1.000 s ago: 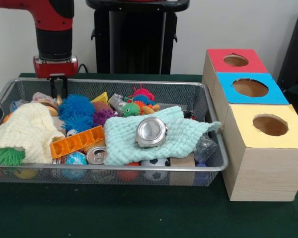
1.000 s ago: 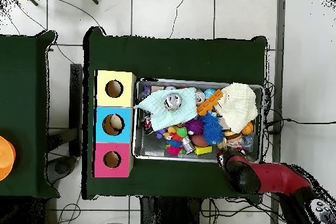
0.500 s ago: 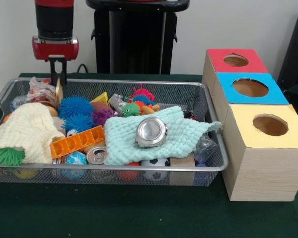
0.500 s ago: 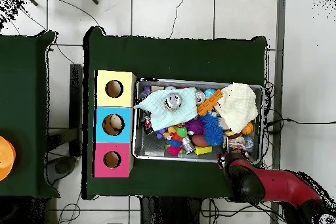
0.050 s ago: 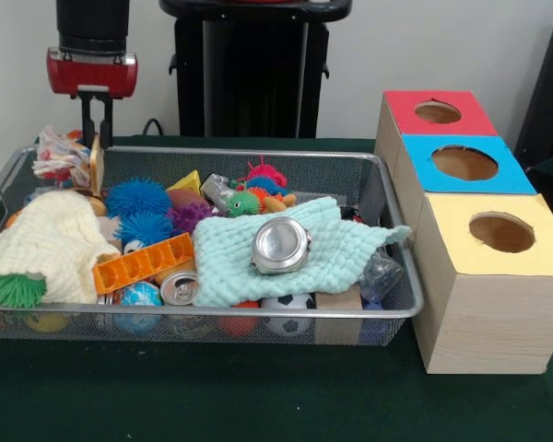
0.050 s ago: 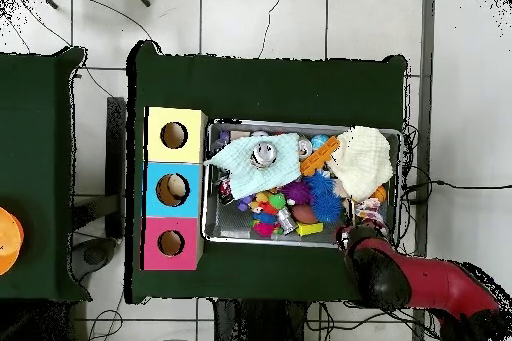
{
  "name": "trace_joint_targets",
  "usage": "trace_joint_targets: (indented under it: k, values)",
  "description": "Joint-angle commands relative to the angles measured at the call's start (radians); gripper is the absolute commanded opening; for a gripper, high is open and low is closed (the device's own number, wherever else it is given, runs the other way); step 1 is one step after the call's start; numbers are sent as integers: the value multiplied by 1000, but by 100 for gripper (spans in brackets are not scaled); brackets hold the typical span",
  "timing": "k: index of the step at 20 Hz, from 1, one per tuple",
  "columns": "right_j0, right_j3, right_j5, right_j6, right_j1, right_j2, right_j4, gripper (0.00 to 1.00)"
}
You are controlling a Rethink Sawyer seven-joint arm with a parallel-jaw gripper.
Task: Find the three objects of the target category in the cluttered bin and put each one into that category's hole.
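The jaws are seen closed on a flat tan piece (image 5: 63, 158), held above the far left corner of the wire bin (image 5: 401, 276). The green table (image 5: 258, 396) is backed by a pale wall; a mint cloth (image 5: 258, 253) carrying a round tin (image 5: 280, 245) covers much of the clutter. Three boxes (image 5: 479, 276) stand just beside the bin.

From overhead, the arm (image 6: 410, 282) hides the bin's corner, and tiled floor (image 6: 260, 22) surrounds the table.
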Motion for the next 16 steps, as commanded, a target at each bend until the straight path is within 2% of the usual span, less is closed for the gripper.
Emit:
trace_joint_targets:
  k: [1,6,10,12,16]
  values:
    - [22,29,63,52,0,67,28,0]
    - [63,29,43,84,5,33,19,0]
    - [189,10,36,141,-13,-64,-8,0]
    - [232,32,39,165,-48,-86,14,0]
    - [306,73,105,185,-141,-103,89,0]
